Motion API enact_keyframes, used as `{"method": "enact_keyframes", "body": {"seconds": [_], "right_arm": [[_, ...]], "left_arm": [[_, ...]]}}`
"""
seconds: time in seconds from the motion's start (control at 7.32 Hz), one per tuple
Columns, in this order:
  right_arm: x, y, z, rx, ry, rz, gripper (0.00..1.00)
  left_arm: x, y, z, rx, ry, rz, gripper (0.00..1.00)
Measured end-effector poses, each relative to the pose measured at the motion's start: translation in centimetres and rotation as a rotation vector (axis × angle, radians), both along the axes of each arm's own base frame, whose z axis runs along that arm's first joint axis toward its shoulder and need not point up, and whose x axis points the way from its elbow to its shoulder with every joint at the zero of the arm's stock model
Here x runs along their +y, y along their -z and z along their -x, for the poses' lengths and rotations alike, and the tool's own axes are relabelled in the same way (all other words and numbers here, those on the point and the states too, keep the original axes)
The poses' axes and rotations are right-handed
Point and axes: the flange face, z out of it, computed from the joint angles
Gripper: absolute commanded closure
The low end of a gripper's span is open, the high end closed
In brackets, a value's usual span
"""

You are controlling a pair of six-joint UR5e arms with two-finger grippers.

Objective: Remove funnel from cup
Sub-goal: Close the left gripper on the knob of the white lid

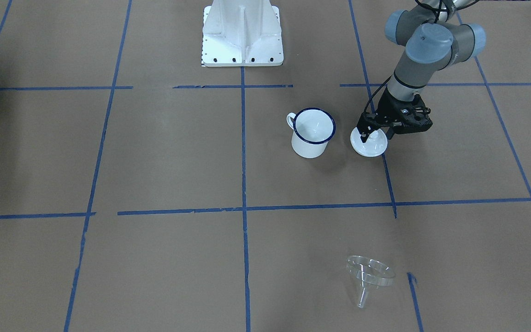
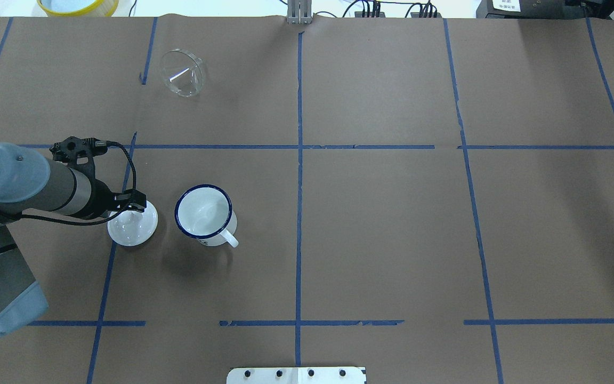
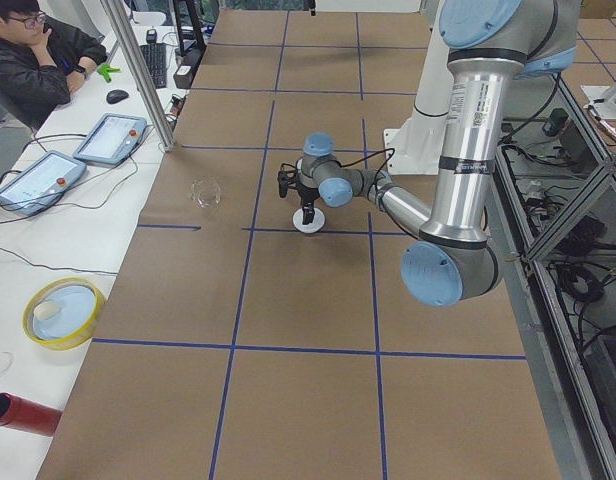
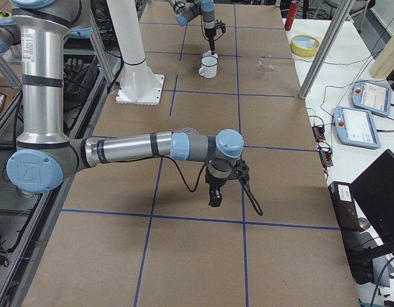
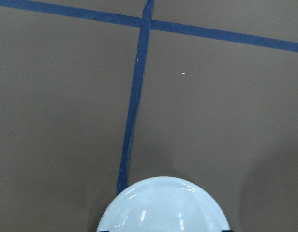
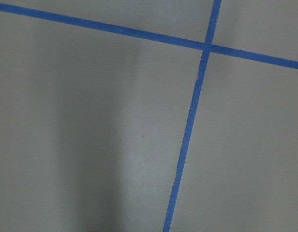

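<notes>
The clear funnel [image 1: 370, 272] lies on its side on the brown table, far from the cup, near the operators' edge; it also shows in the overhead view [image 2: 182, 72]. The white cup with a blue rim [image 1: 312, 133] stands upright and empty [image 2: 204, 213]. My left gripper [image 1: 375, 136] is low over a white domed lid [image 1: 369, 146] that rests on the table beside the cup. Its fingers stand apart on either side of the knob, open. The lid fills the bottom of the left wrist view [image 5: 163, 205]. My right gripper [image 4: 215, 199] hangs over bare table, far from both; I cannot tell its state.
The robot's white base [image 1: 242, 34] stands at the table's near edge. Blue tape lines grid the table. A yellow bowl [image 3: 63, 312], a red cylinder [image 3: 23, 413] and tablets lie on the side bench, where an operator [image 3: 38, 50] sits.
</notes>
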Motion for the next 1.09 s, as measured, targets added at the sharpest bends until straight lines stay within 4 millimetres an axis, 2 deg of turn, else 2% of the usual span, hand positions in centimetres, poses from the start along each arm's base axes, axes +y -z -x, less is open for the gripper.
{"method": "enact_keyframes", "body": {"seconds": [0.68, 0.82, 0.96, 1.09], "right_arm": [[0.0, 0.0, 0.0, 0.0, 0.0, 0.0, 0.0], [0.0, 0.0, 0.0, 0.0, 0.001, 0.0, 0.0], [0.0, 0.0, 0.0, 0.0, 0.0, 0.0, 0.0], [0.0, 0.0, 0.0, 0.0, 0.0, 0.0, 0.0]], "left_arm": [[0.3, 0.21, -0.12, 0.0, -0.005, 0.001, 0.22], [0.39, 0.17, -0.19, 0.0, -0.007, 0.002, 0.26], [0.46, 0.22, -0.22, 0.001, -0.008, 0.002, 0.46], [0.48, 0.24, -0.22, 0.001, -0.009, 0.002, 0.73]]}}
